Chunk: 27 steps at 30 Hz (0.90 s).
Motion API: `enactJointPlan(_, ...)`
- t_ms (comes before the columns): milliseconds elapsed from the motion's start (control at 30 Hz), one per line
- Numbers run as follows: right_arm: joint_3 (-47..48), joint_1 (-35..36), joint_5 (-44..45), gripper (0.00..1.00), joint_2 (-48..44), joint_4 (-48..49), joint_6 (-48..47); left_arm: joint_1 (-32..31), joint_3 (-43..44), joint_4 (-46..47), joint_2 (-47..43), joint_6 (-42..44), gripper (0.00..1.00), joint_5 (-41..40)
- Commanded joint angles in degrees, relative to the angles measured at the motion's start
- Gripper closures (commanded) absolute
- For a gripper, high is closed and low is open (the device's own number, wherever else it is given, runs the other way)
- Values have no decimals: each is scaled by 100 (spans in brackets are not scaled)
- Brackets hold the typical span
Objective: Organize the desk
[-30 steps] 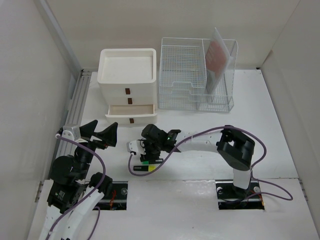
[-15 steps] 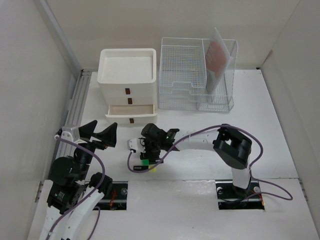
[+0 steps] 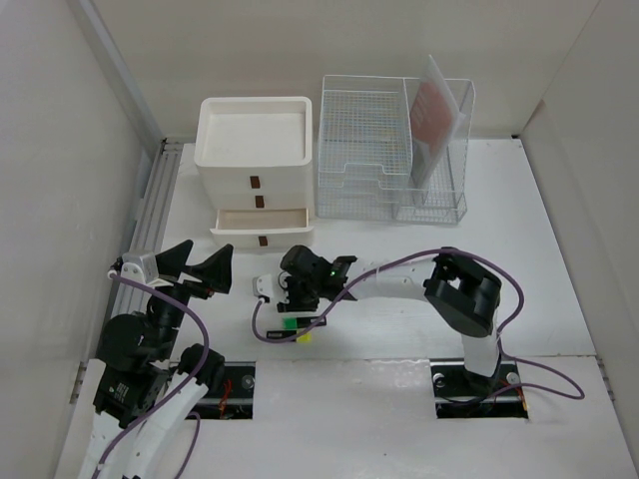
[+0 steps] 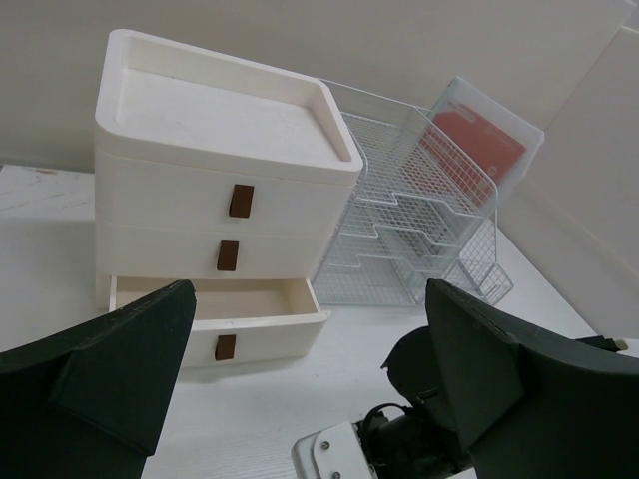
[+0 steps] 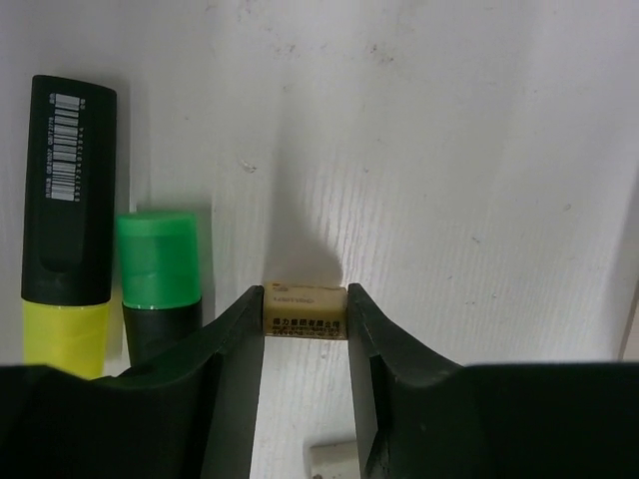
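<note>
The worktop (image 3: 499, 230) is a large, flat, matte white surface that fills the floor of a booth with pale beige walls on three sides. Both arm bases are bolted at its near edge.

The right arm (image 3: 399, 284) reaches low and far to the left across the worktop, its elbow folded above its base and its wrist pointing down near the centre front. The right arm's fingers (image 5: 235, 359) are clamped on a small beige eraser (image 5: 305, 311), one finger against each end, and the eraser rests on the white surface.

The left arm (image 3: 135, 349) is raised at the near left. The left arm's fingers (image 4: 110, 369) are spread wide apart, hold nothing, and face the back of the booth.

Just on the near side of the eraser, two highlighters lie side by side on the worktop: a green-capped highlighter (image 5: 158, 274) nearest it, then a black-and-yellow highlighter (image 5: 67, 215). A small white object (image 5: 332, 461) sits between the right fingers closer to the wrist; what it is cannot be told.

At the back stands a white three-drawer box (image 3: 256, 170) with its bottom drawer (image 3: 262, 225) pulled open. Beside it on the right stands a wire rack (image 3: 364, 150), with a reddish folder (image 3: 436, 110) upright in its right-hand section.
</note>
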Motion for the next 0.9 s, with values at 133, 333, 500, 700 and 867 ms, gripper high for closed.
enactJointPlan(133, 799, -9, 642, 88, -235, 94, 40, -24, -28, 203, -92, -15, 0, -30)
enactJointPlan(333, 1554, -194, 1460, 88, -68, 24, -13, -24, -28, 203, -92, -15, 0, -30)
enactJointPlan(500, 1951, -422, 1996, 88, 99, 278, -66, -24, -28, 203, -92, -15, 0, -30)
enactJointPlan(700, 2504, -799, 2542, 89, 459, 393, -66, -24, -28, 203, -92, -15, 0, -30)
enactJointPlan(867, 2812, -906, 2726, 89, 750, 393, -66, -24, -28, 203, -92, -15, 0, -30)
